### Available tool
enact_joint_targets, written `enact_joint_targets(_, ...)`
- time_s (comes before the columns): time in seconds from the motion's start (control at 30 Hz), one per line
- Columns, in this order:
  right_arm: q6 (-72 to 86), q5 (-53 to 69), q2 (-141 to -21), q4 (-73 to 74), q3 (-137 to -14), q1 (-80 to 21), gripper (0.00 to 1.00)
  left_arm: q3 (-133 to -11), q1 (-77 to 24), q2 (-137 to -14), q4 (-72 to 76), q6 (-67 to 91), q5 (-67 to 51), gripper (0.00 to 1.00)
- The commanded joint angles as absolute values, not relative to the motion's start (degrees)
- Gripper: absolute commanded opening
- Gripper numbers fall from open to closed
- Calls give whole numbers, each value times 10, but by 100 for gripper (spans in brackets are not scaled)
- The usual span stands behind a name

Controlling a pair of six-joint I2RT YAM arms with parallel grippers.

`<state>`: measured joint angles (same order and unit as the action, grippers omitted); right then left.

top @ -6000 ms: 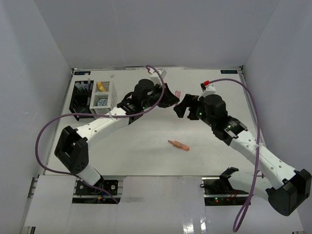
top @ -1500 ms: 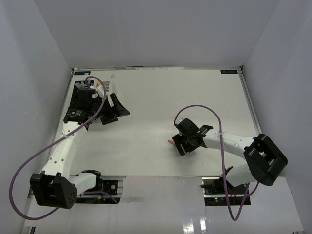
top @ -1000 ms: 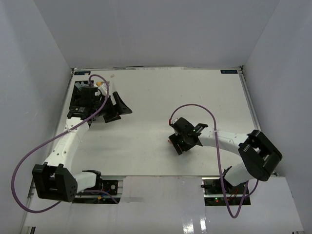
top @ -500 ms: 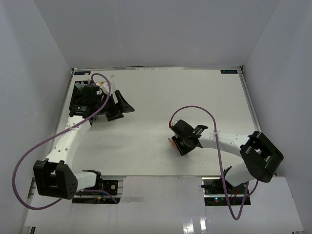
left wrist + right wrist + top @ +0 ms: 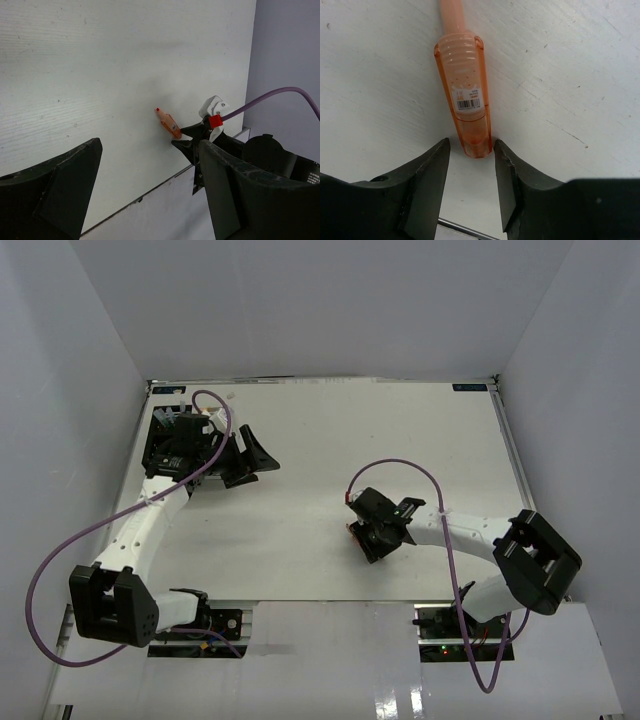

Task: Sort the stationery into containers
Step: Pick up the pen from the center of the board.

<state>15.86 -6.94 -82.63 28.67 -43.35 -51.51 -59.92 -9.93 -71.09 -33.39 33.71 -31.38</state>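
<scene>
One orange marker [image 5: 462, 95] lies flat on the white table [image 5: 400, 440], also seen as the orange marker [image 5: 168, 125] and the orange marker [image 5: 351, 530]. My right gripper [image 5: 470, 150] sits low over the table with its jaws narrowly apart. The marker's capped end lies just between the fingertips, with a thin gap on each side. My left gripper [image 5: 255, 462] hangs wide open and empty beside the containers at the far left. Only part of the black container [image 5: 153, 455] shows past the left arm. The white one is hidden.
White walls close in the table at the back and on both sides. The right arm's purple cable [image 5: 400, 470] loops above its wrist. A metal rail [image 5: 330, 602] runs along the near edge.
The right gripper's jaws have narrowed around the marker's end, which stays on the table. The left gripper has drifted slightly right, away from the containers.
</scene>
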Motion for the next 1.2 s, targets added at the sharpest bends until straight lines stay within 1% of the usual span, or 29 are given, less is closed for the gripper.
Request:
enact_joint_targets(0.0, 141, -74, -836, 293, -441, -519, 48, -595, -102, -707, -320, 338, -323, 89)
enact_joint_targets(0.33, 100, -64, -853, 280, -457, -519, 49, -584, -106, -709, -320, 340, -323, 89)
enact_joint_targets(0.43, 98, -62, -854, 275, -461, -519, 45, -580, -108, -709, -319, 342, -322, 89)
enact_joint_targets(0.63, 89, -74, -839, 292, -475, -519, 31, -570, -116, -708, -305, 363, -337, 89)
enact_joint_targets(0.67, 87, -77, -835, 302, -479, -519, 26, -568, -117, -707, -298, 367, -341, 89)
enact_joint_targets(0.77, 84, -83, -817, 321, -504, -519, 19, -557, -126, -706, -280, 388, -354, 89)
enact_joint_targets(1.03, 78, -83, -788, 414, -596, -519, 14, -546, -181, -719, -218, 447, -368, 89)
enact_joint_targets(1.17, 77, -77, -772, 424, -627, -519, 12, -545, -216, -739, -172, 479, -367, 89)
